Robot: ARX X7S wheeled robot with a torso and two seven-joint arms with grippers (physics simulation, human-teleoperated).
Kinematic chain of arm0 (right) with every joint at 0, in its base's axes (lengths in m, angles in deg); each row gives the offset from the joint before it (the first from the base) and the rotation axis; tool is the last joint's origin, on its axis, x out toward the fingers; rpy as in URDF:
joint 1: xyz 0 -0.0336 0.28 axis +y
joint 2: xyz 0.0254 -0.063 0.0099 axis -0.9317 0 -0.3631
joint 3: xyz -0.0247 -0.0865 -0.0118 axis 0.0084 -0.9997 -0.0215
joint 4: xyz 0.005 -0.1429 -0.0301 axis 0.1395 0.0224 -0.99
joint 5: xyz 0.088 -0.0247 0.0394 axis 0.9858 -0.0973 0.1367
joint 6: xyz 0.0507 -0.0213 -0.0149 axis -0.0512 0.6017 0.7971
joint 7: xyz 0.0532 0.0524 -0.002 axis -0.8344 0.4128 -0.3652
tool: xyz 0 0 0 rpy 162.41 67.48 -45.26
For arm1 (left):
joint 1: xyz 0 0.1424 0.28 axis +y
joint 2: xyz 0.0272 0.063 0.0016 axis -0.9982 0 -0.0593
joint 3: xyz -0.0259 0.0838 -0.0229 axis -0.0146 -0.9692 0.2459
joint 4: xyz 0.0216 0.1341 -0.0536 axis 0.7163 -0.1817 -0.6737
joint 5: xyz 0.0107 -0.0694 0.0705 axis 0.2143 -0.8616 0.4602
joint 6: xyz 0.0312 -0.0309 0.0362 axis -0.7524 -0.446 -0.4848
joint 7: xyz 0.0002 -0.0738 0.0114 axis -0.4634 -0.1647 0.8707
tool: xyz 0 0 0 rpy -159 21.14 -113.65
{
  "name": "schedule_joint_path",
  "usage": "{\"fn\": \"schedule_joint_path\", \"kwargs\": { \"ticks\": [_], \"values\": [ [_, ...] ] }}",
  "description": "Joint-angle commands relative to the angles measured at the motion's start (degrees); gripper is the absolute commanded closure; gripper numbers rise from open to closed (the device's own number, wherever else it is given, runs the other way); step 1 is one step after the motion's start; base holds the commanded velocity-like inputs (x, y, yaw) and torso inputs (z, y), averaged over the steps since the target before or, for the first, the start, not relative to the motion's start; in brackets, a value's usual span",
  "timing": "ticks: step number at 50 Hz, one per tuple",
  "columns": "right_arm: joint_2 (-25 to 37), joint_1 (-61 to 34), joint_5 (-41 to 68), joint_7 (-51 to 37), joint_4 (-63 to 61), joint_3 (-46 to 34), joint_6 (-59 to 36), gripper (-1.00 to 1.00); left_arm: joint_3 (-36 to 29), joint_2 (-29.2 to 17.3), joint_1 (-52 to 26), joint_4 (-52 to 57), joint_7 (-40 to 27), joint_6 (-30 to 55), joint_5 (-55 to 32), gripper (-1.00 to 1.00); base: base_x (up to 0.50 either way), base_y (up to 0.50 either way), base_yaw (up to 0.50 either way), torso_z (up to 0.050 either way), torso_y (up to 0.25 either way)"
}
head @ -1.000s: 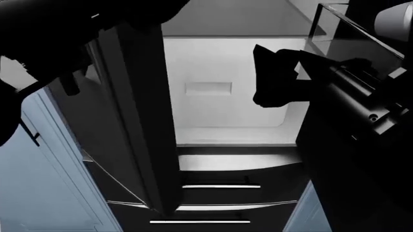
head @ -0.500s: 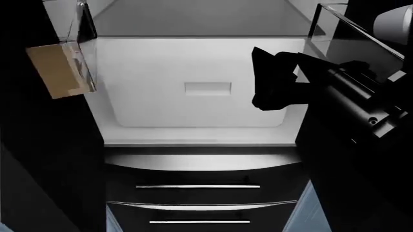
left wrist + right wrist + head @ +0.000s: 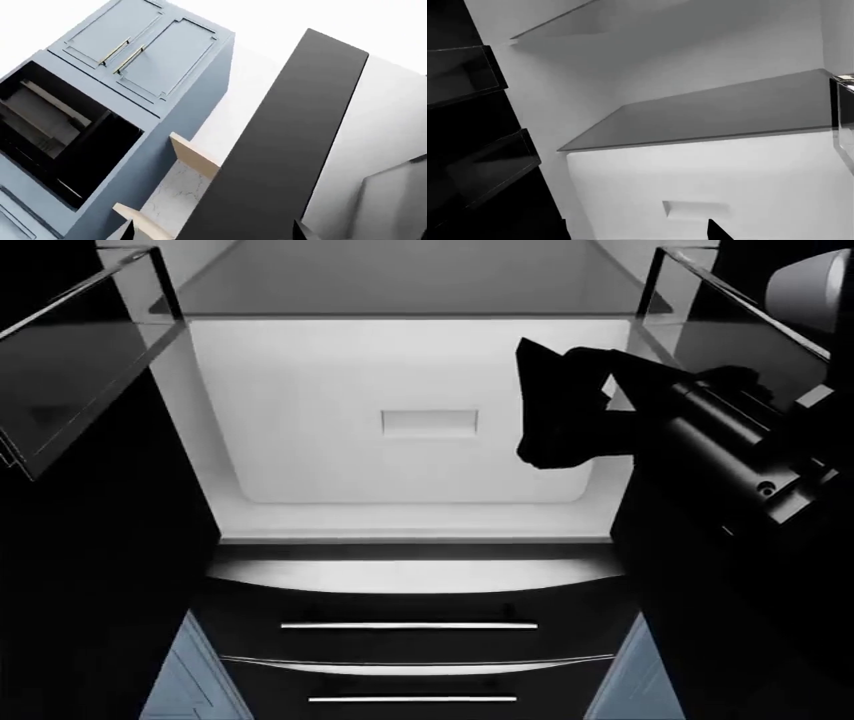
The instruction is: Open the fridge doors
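Both fridge doors [image 3: 80, 540] stand swung wide at either side of the white fridge interior [image 3: 400, 430]. My right gripper [image 3: 561, 405] hovers inside the opening, and I can't tell its jaw state or the left's. I could clip the glass shelf [image 3: 707, 115] pulling out; pale blue cabinets [image 3: 133, 55] flank the fridge.

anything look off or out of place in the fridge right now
Nothing stands out. Both fridge doors are swung wide, their clear bins level and intact. The white interior looks bare, its glass shelf sits flat, and the two drawers below are shut flush. The right gripper hangs inside the compartment, touching nothing visible.
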Motion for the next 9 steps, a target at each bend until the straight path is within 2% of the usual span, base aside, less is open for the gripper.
{"fn": "schedule_joint_path", "kwargs": {
  "ticks": [1, 9],
  "values": [
    [-0.1, -0.1, 0.0, 0.0, 0.0, -0.3, -0.1, -1.00, 5.4, -9.1, 1.5, 13.3, -4.1, 15.0, 3.1, -1.00, 0.00, 0.00, 0.00, 0.000, 0.000],
    [-0.1, -0.1, -0.1, 0.1, 0.0, -0.4, 0.0, -1.00, 4.1, -8.2, 0.6, 13.2, -1.8, 13.2, 5.1, -1.00, 0.00, 0.00, 0.00, 0.000, 0.000]
  ]
}}
